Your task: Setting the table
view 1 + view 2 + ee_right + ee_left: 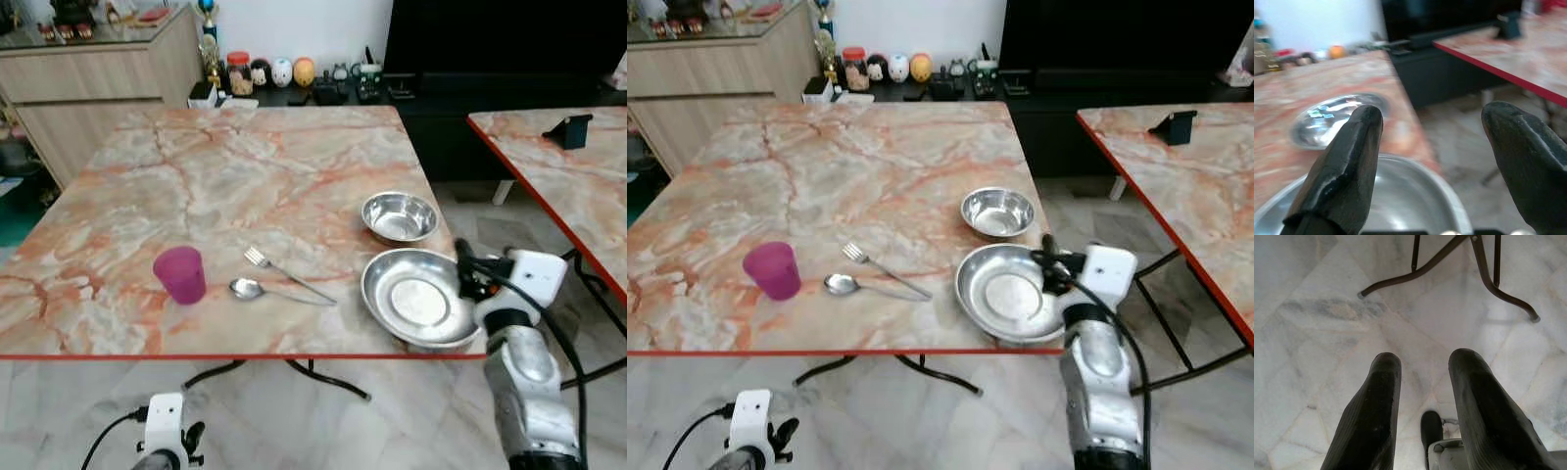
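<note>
Reaching in from the table's near right corner, the right gripper [467, 266] hovers at the right rim of the steel plate [419, 298], its two black fingers spread wide with nothing between them; in the right wrist view one finger [1347, 161] stands over the plate's shining well and the other [1528, 161] hangs out past the rim, over the floor beside the table; neither finger touches the metal.

The plate lies at the near right of the marble table [245, 176], its edge just overhanging the red border; the steel bowl [399, 216] sits just beyond it, near but apart; so the plate is below and to the left of the spread fingers, which point level out past it.

Further to the robot's left lie the fork [286, 273] and the spoon [274, 291], both with handles pointing right toward the plate, heads toward the pink cup [180, 274]; the two handles nearly meet at their right ends.

The left gripper [1422, 396] hangs idle below the table edge, fingers parted over the pale floor; the right arm is plainly the nearer to plate and bowl, the left the nearer to the cup.
</note>
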